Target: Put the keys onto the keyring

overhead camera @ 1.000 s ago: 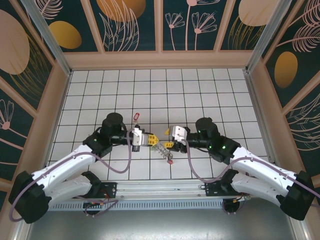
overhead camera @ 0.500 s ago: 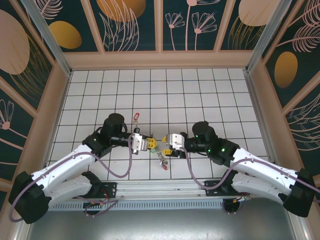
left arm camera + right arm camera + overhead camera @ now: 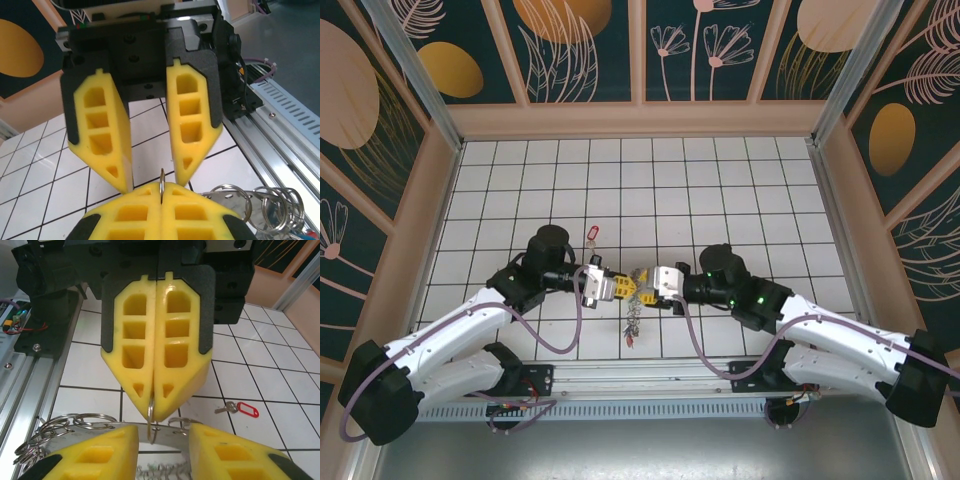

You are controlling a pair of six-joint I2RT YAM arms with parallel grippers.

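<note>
The right gripper [image 3: 648,284] now sits farther toward 9 o'clock, nose to nose with the left gripper [image 3: 628,287]; the strip of floor that lay between them a second ago is closed. Its jaws stand narrower than before, though apart. The left gripper has barely moved. The keyring [image 3: 633,320] under them now trails toward 6 o'clock instead of 4 o'clock.

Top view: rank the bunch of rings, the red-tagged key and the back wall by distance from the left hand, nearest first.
1. Bunch of rings, held by the left hand, rail side.
2. Red-tagged key, on the tiles behind it.
3. Back wall, at the far end.
</note>
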